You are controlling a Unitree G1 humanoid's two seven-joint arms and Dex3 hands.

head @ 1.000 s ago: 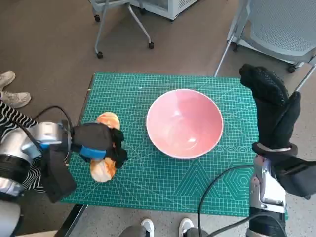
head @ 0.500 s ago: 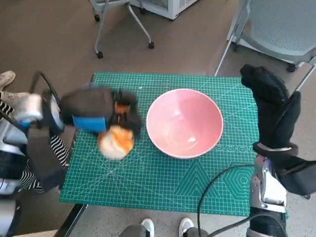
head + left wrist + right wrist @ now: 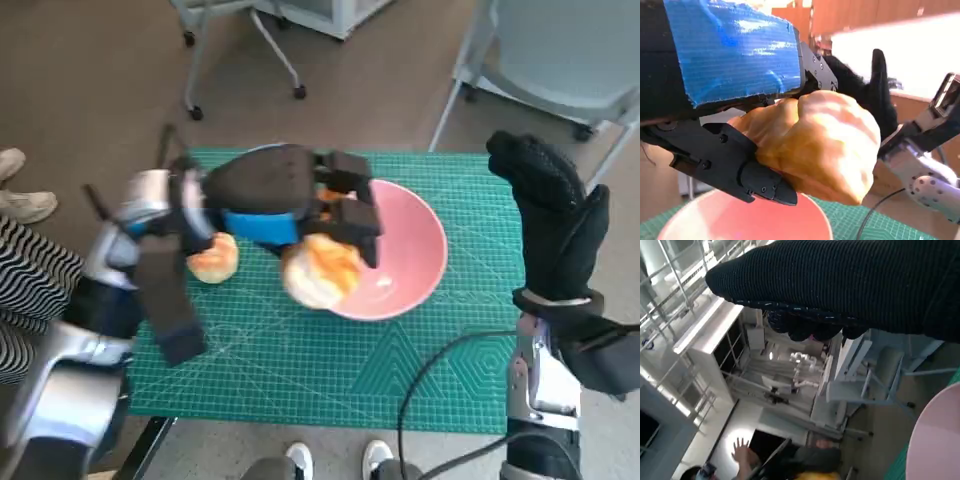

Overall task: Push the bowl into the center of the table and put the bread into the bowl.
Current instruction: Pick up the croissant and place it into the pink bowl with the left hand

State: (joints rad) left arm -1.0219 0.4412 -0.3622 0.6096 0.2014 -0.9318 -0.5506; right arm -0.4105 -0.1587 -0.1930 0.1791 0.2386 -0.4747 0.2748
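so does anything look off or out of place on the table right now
Nothing spilled or damaged. One oddity: a second bread piece lies on the green mat, outside the pink bowl, while the left hand holds the bread over the bowl's rim.

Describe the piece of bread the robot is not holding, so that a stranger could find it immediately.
Find the green mat with the pink bowl. Left of the bowl, beside the robot's left forearm, a small golden bun lies on the mat. The other bread is gripped in the left hand at the bowl's rim.

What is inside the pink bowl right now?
The visible part of the pink bowl looks empty. The left hand holds a bread over its near-left rim, covering that portion. A second bread lies outside.
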